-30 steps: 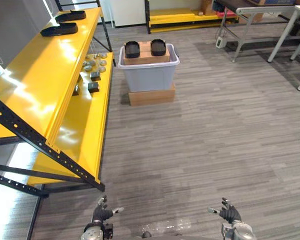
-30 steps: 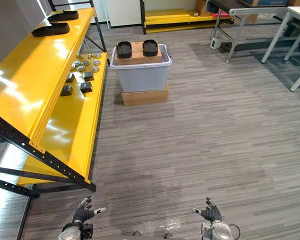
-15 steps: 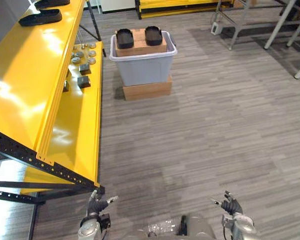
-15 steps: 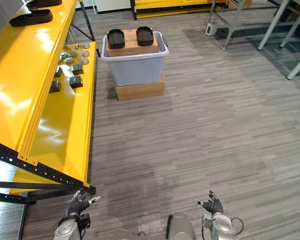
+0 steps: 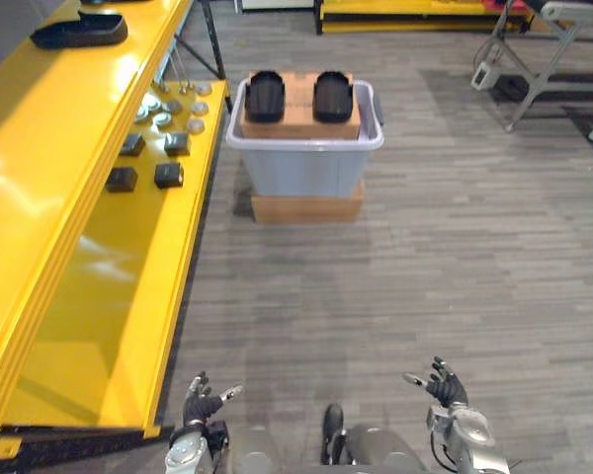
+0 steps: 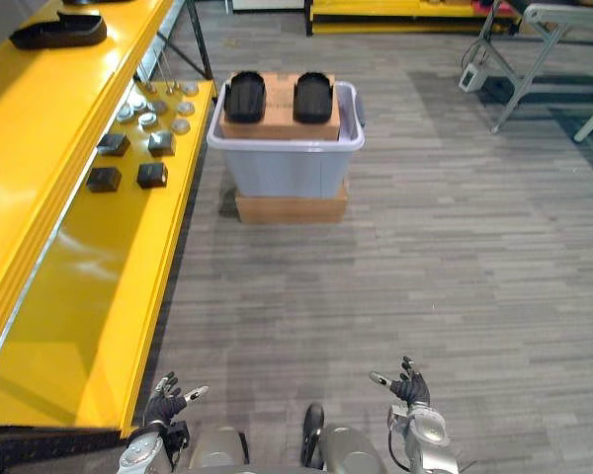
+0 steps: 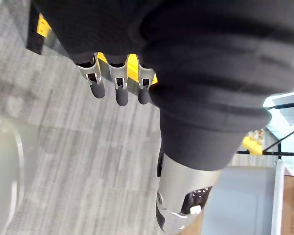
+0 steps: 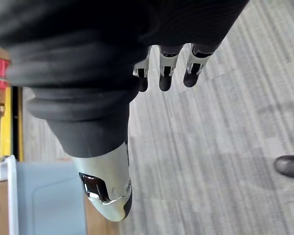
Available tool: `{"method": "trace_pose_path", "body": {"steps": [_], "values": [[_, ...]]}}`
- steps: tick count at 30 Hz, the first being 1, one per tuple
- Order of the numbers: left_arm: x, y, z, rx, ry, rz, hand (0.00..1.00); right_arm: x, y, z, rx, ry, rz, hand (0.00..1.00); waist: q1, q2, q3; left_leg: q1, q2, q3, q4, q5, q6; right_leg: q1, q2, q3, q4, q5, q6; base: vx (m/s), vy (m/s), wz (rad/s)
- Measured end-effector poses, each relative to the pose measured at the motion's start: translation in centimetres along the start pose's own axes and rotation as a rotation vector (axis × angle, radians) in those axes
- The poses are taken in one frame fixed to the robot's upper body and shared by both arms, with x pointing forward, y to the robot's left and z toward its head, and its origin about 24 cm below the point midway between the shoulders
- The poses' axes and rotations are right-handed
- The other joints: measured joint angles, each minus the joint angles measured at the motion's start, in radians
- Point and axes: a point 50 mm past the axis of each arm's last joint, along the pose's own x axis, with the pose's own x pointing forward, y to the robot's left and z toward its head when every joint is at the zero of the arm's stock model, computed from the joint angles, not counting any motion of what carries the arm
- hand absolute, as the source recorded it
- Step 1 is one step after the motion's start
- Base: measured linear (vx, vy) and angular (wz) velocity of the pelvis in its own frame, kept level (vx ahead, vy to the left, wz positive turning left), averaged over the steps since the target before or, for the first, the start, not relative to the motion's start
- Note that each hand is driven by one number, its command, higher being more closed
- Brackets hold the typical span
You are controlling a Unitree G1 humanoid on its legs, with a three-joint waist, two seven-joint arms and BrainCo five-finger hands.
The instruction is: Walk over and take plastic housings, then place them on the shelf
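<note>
**Left hand (image 5: 201, 404) and right hand (image 5: 444, 387), both empty**

Both hands hang low over the grey floor (image 5: 455, 257), fingers loosely spread. Well ahead, two black plastic housings (image 5: 267, 96) lie side by side on a cardboard box (image 5: 298, 101) inside a grey bin (image 5: 304, 170). A yellow shelf (image 5: 49, 207) runs along the left.

Two black plastic housings, rounded and low, lie flat side by side but apart on the cardboard box (image 5: 298, 87) sitting in the grey bin (image 5: 303, 173): left housing (image 5: 266, 96), right housing (image 5: 333, 96). The third housing (image 5: 79, 30), same black, lies left of the bin on the yellow shelf (image 5: 40, 168), top level.
</note>
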Motion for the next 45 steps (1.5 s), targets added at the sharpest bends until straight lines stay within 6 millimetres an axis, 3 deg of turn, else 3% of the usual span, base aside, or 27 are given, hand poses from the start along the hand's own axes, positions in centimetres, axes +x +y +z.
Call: {"method": "trace_pose_path", "body": {"steps": [2,3,5,6,7,8,9,10,11,12,13,14,15,16,17,20,22,23,25,27,30,32,36,38,39,43,45], "values": [[-0.1,-0.2,0.0,0.001,-0.004,-0.005,0.0,-0.1,-0.2,-0.2,-0.007,0.009,-0.002,0.0,0.012,-0.012,0.007,-0.012,-0.071,0.04,-0.334,0.014,-0.008,0.063,-0.021,0.016,-0.03,-0.029,0.017,0.54,0.048,-0.24],[-0.3,-0.6,-0.2,-0.008,-0.002,-0.013,0.0,-0.1,-0.3,-0.2,-0.021,0.008,-0.003,0.0,0.026,0.002,-0.003,-0.01,-0.106,0.039,-0.582,0.058,-0.05,0.09,-0.022,0.026,-0.047,-0.051,0.036,0.4,0.061,-0.26],[-0.6,-0.9,-0.8,-0.021,0.018,-0.013,0.0,0.0,-0.8,-0.1,-0.03,0.007,-0.013,0.0,0.044,0.029,-0.019,-0.02,-0.12,0.027,-0.743,0.078,-0.056,0.131,-0.013,0.057,-0.056,-0.094,0.078,0.47,0.126,-0.48],[-0.7,-0.7,-1.1,-0.021,0.031,-0.006,0.0,-0.1,-0.6,-0.3,-0.025,0.013,-0.01,0.0,0.054,0.022,-0.028,-0.012,-0.133,0.013,-0.738,0.15,0.006,0.157,-0.03,0.069,-0.05,-0.121,0.098,0.74,0.237,-0.56],[-1.0,-0.4,-1.7,-0.024,0.048,0.004,0.0,-0.5,-0.6,-1.0,-0.024,0.033,-0.01,0.0,0.059,-0.004,-0.059,0.001,-0.168,0.012,-0.739,0.225,0.077,0.164,-0.069,0.094,-0.017,-0.147,0.132,0.8,0.277,-0.42],[-1.1,-0.6,-1.8,-0.027,0.053,0.003,0.0,-0.6,-0.5,-1.6,-0.031,0.053,-0.008,0.0,0.061,-0.035,-0.073,0.035,-0.199,0.037,-0.734,0.239,0.106,0.131,-0.119,0.11,0.115,-0.176,0.181,0.81,0.289,-0.31],[-1.1,-0.6,-1.8,-0.027,0.055,0.001,0.0,-0.6,-0.5,-1.8,-0.031,0.06,-0.007,0.0,0.06,-0.041,-0.074,0.044,-0.208,0.041,-0.733,0.226,0.107,0.119,-0.129,0.114,0.16,-0.181,0.19,0.67,0.274,-0.11],[-0.9,-0.6,-1.7,-0.02,0.057,-0.001,0.0,-0.7,-0.5,-2.5,-0.029,0.092,-0.011,0.0,0.055,-0.053,-0.077,0.089,-0.232,0.041,-0.721,0.178,0.108,0.05,-0.154,0.133,0.378,-0.167,0.226,0.51,0.218,0.03],[-0.8,-0.5,-1.7,-0.016,0.058,0.0,0.0,-0.9,-0.7,-3.0,-0.026,0.109,-0.016,0.0,0.053,-0.056,-0.077,0.12,-0.242,0.039,-0.72,0.155,0.112,0.009,-0.161,0.139,0.503,-0.135,0.28,0.62,0.254,0.15],[-0.8,-0.3,-1.7,-0.007,0.058,0.002,0.0,-1.1,-0.7,-3.7,-0.022,0.134,-0.021,0.0,0.037,-0.059,-0.076,0.187,-0.26,0.034,-0.713,0.112,0.118,-0.071,-0.185,0.161,0.752,-0.026,0.374,0.61,0.222,0.26],[-0.8,-0.4,-1.8,-0.001,0.067,-0.002,0.0,-1.3,-0.6,-4.0,-0.017,0.146,-0.019,0.0,0.029,-0.059,-0.074,0.263,-0.275,0.024,-0.711,0.067,0.116,-0.144,-0.22,0.138,0.96,-0.004,0.333,0.61,0.206,0.24],[-0.8,-0.3,-1.9,0.002,0.071,0.0,0.0,-1.4,-0.6,-4.2,-0.016,0.15,-0.018,0.0,0.026,-0.055,-0.072,0.306,-0.279,0.02,-0.722,0.052,0.111,-0.176,-0.243,0.109,1.029,-0.014,0.295,0.58,0.185,0.16],[-0.7,-0.2,-1.9,0.008,0.074,0.001,0.0,-1.6,-0.5,-4.5,-0.023,0.159,-0.013,0.0,0.019,-0.044,-0.073,0.384,-0.281,0.008,-0.757,0.031,0.107,-0.235,-0.278,0.042,1.083,-0.056,0.226,0.54,0.161,0.22],[-0.5,-0.1,-1.4,0.015,0.061,0.003,0.0,-1.7,-0.3,-4.7,-0.033,0.162,0.0,0.0,0.006,-0.037,-0.07,0.445,-0.281,-0.01,-0.799,0.02,0.101,-0.301,-0.299,-0.018,1.07,-0.081,0.194,0.51,0.139,0.32],[-0.4,-0.1,-1.2,0.018,0.056,0.005,0.0,-1.7,-0.1,-4.7,-0.032,0.162,0.005,0.0,0.0,-0.031,-0.066,0.464,-0.281,-0.019,-0.815,0.017,0.097,-0.333,-0.301,-0.04,1.041,-0.09,0.187,0.48,0.08,0.44],[0.0,0.1,-0.8,0.028,0.047,0.016,0.0,-1.6,0.1,-4.5,-0.027,0.157,0.004,0.0,-0.024,-0.035,-0.05,0.567,-0.264,-0.058,-0.846,0.0,0.067,-0.418,-0.273,-0.106,0.714,-0.108,0.189,0.51,-0.027,0.5],[0.0,0.5,-0.8,0.042,0.047,0.023,0.0,-1.9,0.1,-5.0,-0.022,0.171,0.003,0.0,-0.027,-0.049,-0.052,0.617,-0.254,-0.08,-0.857,-0.042,0.004,-0.413,-0.214,-0.063,0.36,-0.004,0.187,0.57,-0.147,0.54],[0.0,0.6,-0.8,0.046,0.048,0.024,0.0,-2.0,0.2,-5.2,-0.021,0.178,0.003,0.0,-0.027,-0.056,-0.056,0.631,-0.256,-0.088,-0.862,-0.054,-0.005,-0.413,-0.206,-0.046,0.304,0.037,0.182,0.6,-0.216,0.59],[-0.3,1.3,-1.5,0.072,0.07,0.041,0.0,-2.6,0.2,-6.2,-0.02,0.21,0.001,0.0,-0.028,-0.085,-0.078,0.676,-0.243,-0.15,-0.853,-0.105,-0.056,-0.408,-0.197,-0.021,0.294,0.16,0.106,0.57,-0.274,0.7],[-0.5,0.5,-1.7,0.053,0.068,0.03,0.0,-2.6,0.3,-6.1,-0.017,0.206,0.003,0.0,-0.028,-0.061,-0.076,0.629,-0.194,-0.15,-0.709,-0.117,-0.075,-0.374,-0.175,-0.066,0.287,0.122,0.092,0.51,-0.306,0.46],[-0.9,-0.8,-2.2,0.005,0.084,0.013,0.0,-2.0,0.5,-3.8,-0.016,0.104,0.012,0.0,-0.015,-0.001,-0.066,0.391,-0.041,-0.089,-0.188,-0.11,-0.073,-0.236,-0.084,-0.096,0.157,0.109,0.049,0.4,-0.238,0.12],[-1.0,-1.5,-2.3,-0.004,0.089,-0.005,0.0,-1.8,0.7,-2.9,0.001,0.061,0.016,0.0,-0.019,-0.017,-0.06,0.364,-0.034,-0.061,-0.225,-0.111,-0.071,-0.177,-0.079,-0.087,0.122,0.105,0.043,0.36,-0.144,-0.25],[-0.7,-2.6,-1.3,0.005,0.052,-0.049,0.0,-1.5,0.3,-2.4,0.03,0.045,-0.011,0.0,-0.013,-0.009,-0.065,0.347,-0.044,-0.075,-0.537,-0.102,-0.068,-0.128,-0.082,-0.043,0.08,0.105,0.044,0.24,-0.035,-0.4],[-0.5,-3.0,-1.0,0.007,0.046,-0.067,0.0,-1.8,-0.3,-2.8,0.034,0.057,-0.03,0.0,-0.016,0.02,-0.077,0.348,-0.032,-0.085,-0.663,-0.002,-0.051,-0.124,-0.064,-0.025,0.072,0.096,0.065,0.11,0.128,-0.44],[-0.4,-3.0,-1.0,0.007,0.047,-0.067,0.0,-2.0,-0.5,-3.3,0.034,0.077,-0.041,0.0,-0.019,0.029,-0.085,0.367,-0.026,-0.081,-0.676,0.016,-0.094,-0.115,-0.061,-0.004,0.068,0.095,0.078,0.08,0.156,-0.38],[-0.6,-2.3,-1.4,0.018,0.058,-0.051,0.0,-3.3,0.1,-5.0,0.057,0.116,-0.044,0.0,-0.017,-0.017,-0.121,0.413,-0.066,-0.009,-0.775,0.022,-0.086,-0.114,-0.095,0.046,0.016,0.109,0.127,0.03,0.122,-0.35],[-0.6,-2.2,-1.7,0.022,0.07,-0.049,0.0,-3.3,-0.2,-4.8,0.057,0.108,-0.057,0.0,-0.018,-0.022,-0.126,0.43,-0.08,0.01,-0.797,0.027,-0.078,-0.112,-0.106,0.059,0.002,0.118,0.138,0.07,0.103,-0.3]]}}
